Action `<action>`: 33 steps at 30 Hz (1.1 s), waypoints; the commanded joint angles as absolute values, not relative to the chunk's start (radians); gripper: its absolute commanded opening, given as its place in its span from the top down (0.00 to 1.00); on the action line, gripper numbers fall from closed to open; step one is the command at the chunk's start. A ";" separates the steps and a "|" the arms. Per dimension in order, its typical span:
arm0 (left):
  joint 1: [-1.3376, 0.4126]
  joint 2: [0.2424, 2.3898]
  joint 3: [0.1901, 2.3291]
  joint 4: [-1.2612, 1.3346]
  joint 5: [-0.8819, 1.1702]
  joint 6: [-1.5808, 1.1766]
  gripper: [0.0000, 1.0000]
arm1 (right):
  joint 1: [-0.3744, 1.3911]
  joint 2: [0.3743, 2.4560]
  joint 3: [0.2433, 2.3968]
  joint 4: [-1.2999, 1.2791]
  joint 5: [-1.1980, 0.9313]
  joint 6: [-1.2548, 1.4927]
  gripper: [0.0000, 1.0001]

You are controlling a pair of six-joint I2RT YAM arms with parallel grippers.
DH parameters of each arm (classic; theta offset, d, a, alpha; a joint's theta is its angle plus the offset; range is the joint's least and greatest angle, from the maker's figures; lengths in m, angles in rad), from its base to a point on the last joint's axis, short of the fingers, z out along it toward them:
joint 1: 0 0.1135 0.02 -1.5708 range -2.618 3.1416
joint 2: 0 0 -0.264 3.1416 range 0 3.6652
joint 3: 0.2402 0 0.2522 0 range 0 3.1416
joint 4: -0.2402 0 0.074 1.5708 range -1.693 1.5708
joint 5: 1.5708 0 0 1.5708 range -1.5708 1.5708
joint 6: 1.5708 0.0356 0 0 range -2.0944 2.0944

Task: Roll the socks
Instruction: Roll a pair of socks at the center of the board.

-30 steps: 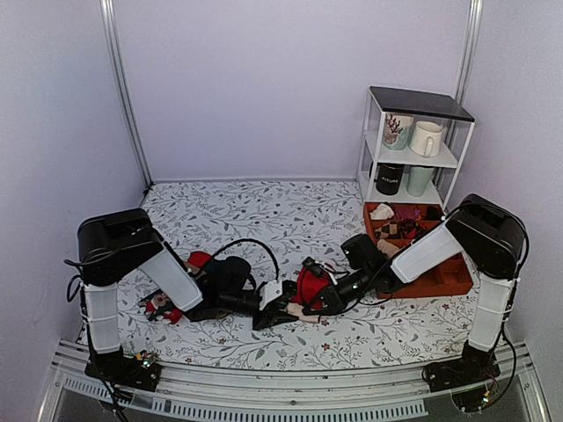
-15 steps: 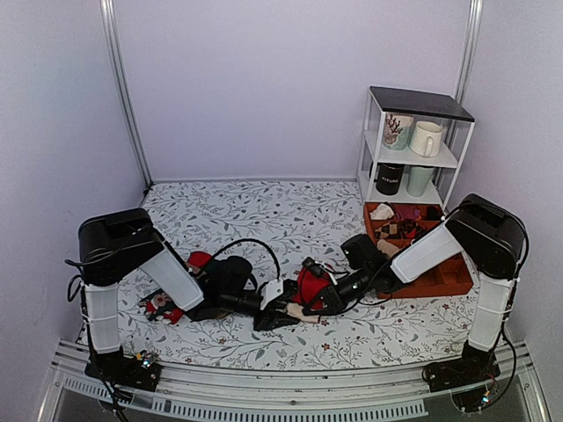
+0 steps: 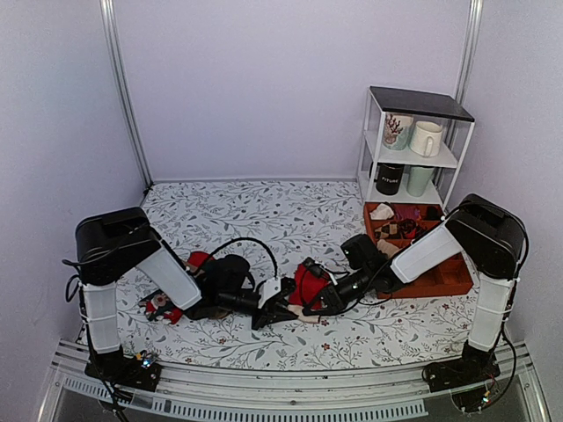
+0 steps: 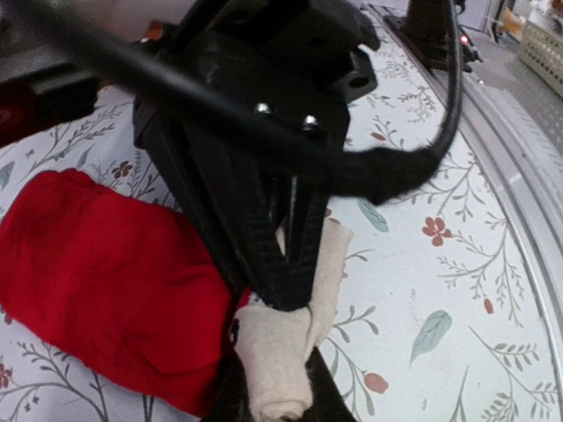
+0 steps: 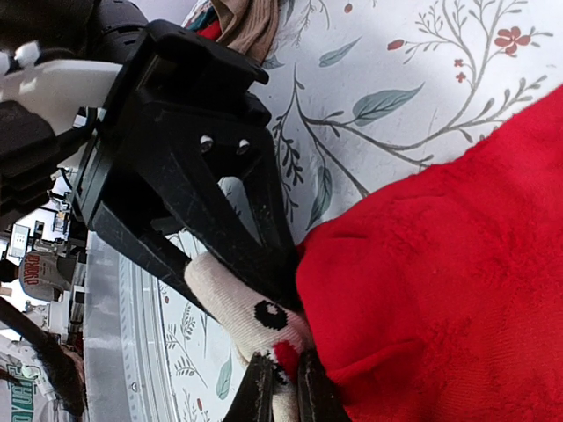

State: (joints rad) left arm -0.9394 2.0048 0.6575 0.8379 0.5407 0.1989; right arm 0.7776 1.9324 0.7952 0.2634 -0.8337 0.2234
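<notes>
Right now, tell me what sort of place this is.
Probably a robot test booth dressed as a home corner: bare pale walls framed by metal posts, two arms bolted to a rail, and a floral-cloth table with a shelf of mugs. The left hand and right hand pinch the red socks.

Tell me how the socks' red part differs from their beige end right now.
The red part is a wide, fairly flat piece; the beige end is a narrow roll. The red part rests on the table; the beige end is pinched by the left tool and right tool. Both are soft knit.
</notes>
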 commanded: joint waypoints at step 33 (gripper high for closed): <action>-0.868 2.218 0.576 0.617 0.652 -0.287 1.00 | 1.080 1.556 0.511 0.466 -0.018 -0.390 0.51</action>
State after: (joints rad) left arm -0.8845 2.1002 0.6632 0.9577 0.6693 -0.2138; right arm 1.0451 1.4998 0.4732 0.4122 -0.2119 -0.2321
